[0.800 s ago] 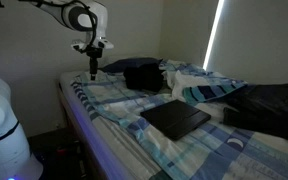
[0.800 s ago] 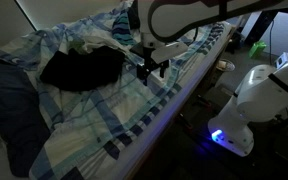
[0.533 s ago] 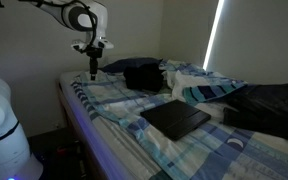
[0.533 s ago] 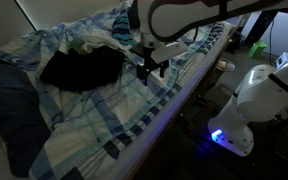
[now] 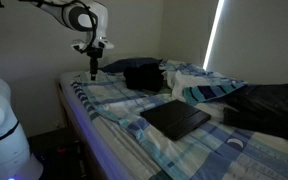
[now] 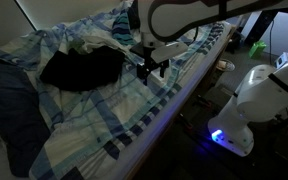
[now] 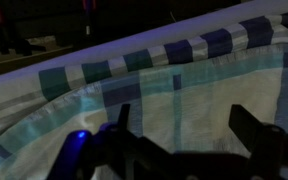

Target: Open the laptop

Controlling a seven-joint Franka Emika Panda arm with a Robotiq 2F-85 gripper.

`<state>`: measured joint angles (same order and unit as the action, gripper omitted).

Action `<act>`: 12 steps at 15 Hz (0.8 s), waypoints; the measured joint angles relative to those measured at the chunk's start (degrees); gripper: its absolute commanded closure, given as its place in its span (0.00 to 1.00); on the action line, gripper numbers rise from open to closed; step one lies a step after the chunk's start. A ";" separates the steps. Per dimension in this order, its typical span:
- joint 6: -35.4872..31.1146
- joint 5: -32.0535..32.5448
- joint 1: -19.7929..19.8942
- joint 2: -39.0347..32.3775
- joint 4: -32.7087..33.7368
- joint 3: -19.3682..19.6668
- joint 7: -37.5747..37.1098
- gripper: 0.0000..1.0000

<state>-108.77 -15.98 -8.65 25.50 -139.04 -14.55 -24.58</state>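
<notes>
The laptop [image 5: 176, 118] is a thin matte black slab lying flat and shut on the blue plaid bed sheet, toward the near side in an exterior view. My gripper [image 5: 93, 70] hangs above the far left corner of the bed, well away from the laptop. Its jaws stand open with nothing between them. In the wrist view the gripper [image 7: 184, 125] looks down on bare plaid sheet near the mattress edge, with both dark fingers [image 7: 254, 130] spread wide. The laptop does not show in that view.
A lumpy black bag [image 5: 144, 75] sits beside the gripper. Large dark rumpled fabric [image 5: 269, 105] covers the bed's right part. A black shape [image 6: 79, 68] lies left of the gripper [image 6: 149, 70]; I cannot tell what it is. The white robot base [image 6: 254, 100] stands beside the bed.
</notes>
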 measured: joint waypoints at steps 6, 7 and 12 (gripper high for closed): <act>-0.24 0.00 2.44 -1.99 0.09 0.95 -5.57 0.00; -0.40 0.00 3.06 -2.50 0.14 1.26 -6.40 0.00; -2.13 0.00 4.71 -5.37 1.36 4.07 -7.32 0.00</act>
<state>-110.90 -15.98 -3.94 20.13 -137.68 -10.48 -31.91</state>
